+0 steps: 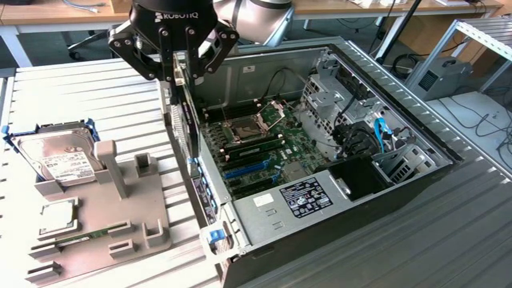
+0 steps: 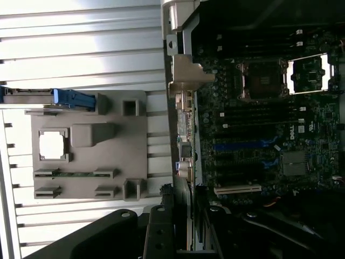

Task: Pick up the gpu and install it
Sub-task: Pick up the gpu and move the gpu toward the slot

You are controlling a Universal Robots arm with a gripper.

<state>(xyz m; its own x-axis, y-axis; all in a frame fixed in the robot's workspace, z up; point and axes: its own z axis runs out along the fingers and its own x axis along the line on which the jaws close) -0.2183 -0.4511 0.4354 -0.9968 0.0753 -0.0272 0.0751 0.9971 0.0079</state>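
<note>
My gripper [image 1: 174,71] is shut on the gpu [image 1: 184,129], which hangs upright and edge-on below the fingers as a thin dark slab. It hovers over the open computer case's wall [image 1: 210,198] on the exterior view's left, just above the motherboard [image 1: 256,150]. In the wrist view the gpu's silver end bracket [image 2: 183,116] with its ports runs along the case edge beside the motherboard [image 2: 259,135], and the gripper [image 2: 187,226] frames it with dark fingers [image 2: 159,234]. The blue expansion slots [image 1: 244,170] lie below and slightly to the side of the card.
A grey parts holder [image 1: 120,204] sits on the slatted table at the exterior view's left, carrying a silver hard drive [image 1: 57,157], a processor chip [image 1: 57,216] and a memory stick [image 1: 88,234]. Inside the case are a drive cage [image 1: 336,96], cables and a silver-grey power supply [image 1: 360,177].
</note>
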